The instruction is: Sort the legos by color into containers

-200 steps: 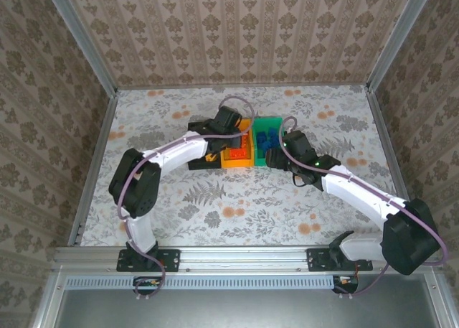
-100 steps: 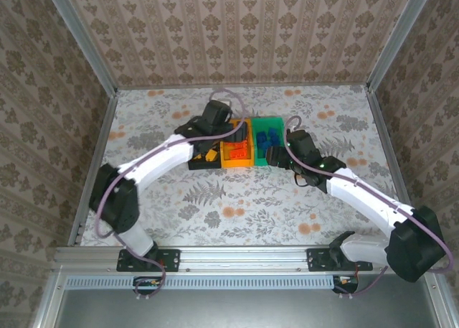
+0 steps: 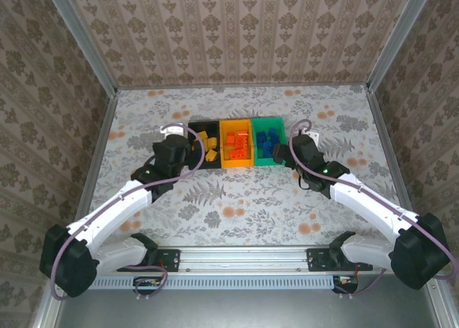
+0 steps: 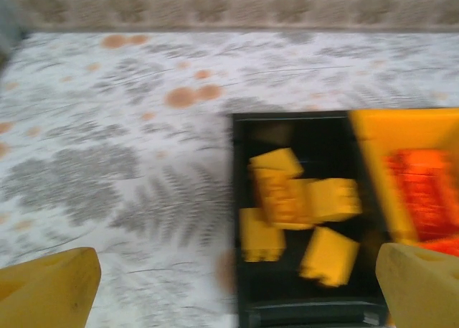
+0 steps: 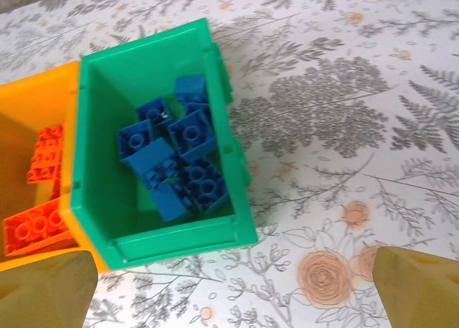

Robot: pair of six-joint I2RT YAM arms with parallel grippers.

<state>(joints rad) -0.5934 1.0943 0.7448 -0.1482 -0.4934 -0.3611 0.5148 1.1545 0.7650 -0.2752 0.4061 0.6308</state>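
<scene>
Three joined containers stand mid-table: a black bin [image 3: 208, 164] with yellow legos [image 3: 208, 145], an orange bin [image 3: 238, 164] with red-orange legos [image 3: 237, 143], and a green bin [image 3: 271, 161] with blue legos [image 3: 269, 140]. My left gripper [image 3: 190, 154] hovers open at the black bin's left side with nothing between its fingers [image 4: 50, 292]. The left wrist view shows the yellow legos [image 4: 297, 213] in the black bin [image 4: 308, 314]. My right gripper [image 3: 287, 152] is open and empty just right of the green bin [image 5: 237, 177], whose blue legos [image 5: 176, 159] lie in a heap.
Flower-patterned table cloth [image 3: 237, 199] lies in front of the bins. Patterned walls with metal corner posts [image 3: 97, 138] close in the table on three sides. Cables loop over both arms.
My left arm has swung back from over the bins to their left and its gripper has opened. My right gripper has drawn back a little and opened wider.
</scene>
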